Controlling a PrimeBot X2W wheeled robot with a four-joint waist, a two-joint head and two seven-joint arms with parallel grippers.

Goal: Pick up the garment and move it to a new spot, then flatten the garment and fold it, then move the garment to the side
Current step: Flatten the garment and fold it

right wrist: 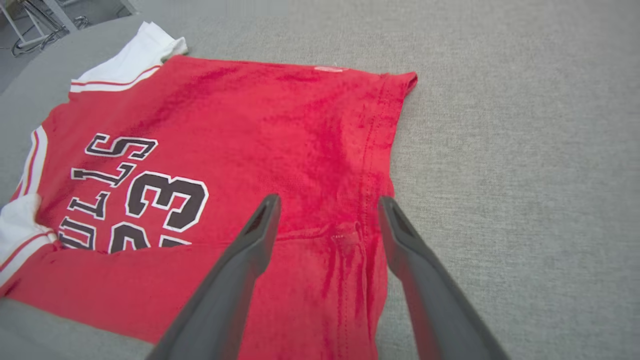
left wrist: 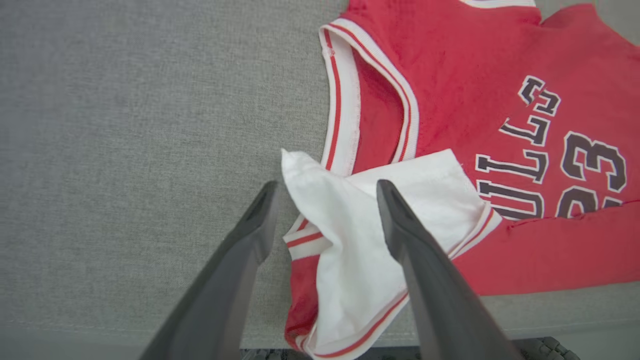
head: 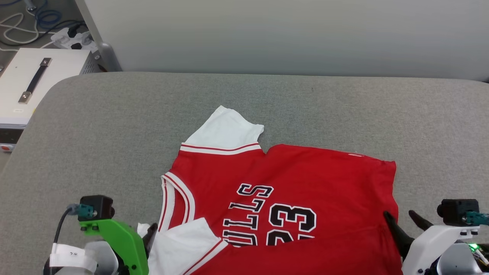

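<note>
The red garment (head: pixel 290 175) lies spread on the grey table (head: pixel 114 126), its black "BULLS 23" lettering facing up. Its near edge is folded over the lower part of the lettering. One white sleeve (head: pixel 225 130) points to the far side; the other white sleeve (left wrist: pixel 350 240) is crumpled at the near left corner. My left gripper (left wrist: pixel 325 187) stands open with its fingers on either side of that crumpled sleeve, at the lower left in the head view (head: pixel 149 236). My right gripper (right wrist: pixel 327 200) is open over the garment's right hem (right wrist: pixel 370 165), at the lower right in the head view (head: pixel 399 215).
A white box with a black handle (head: pixel 34 80) stands off the table's far left corner, with cables and a power strip (head: pixel 72 38) on the floor behind it. A pale wall (head: pixel 286 34) runs along the table's far edge. Bare grey surface surrounds the garment.
</note>
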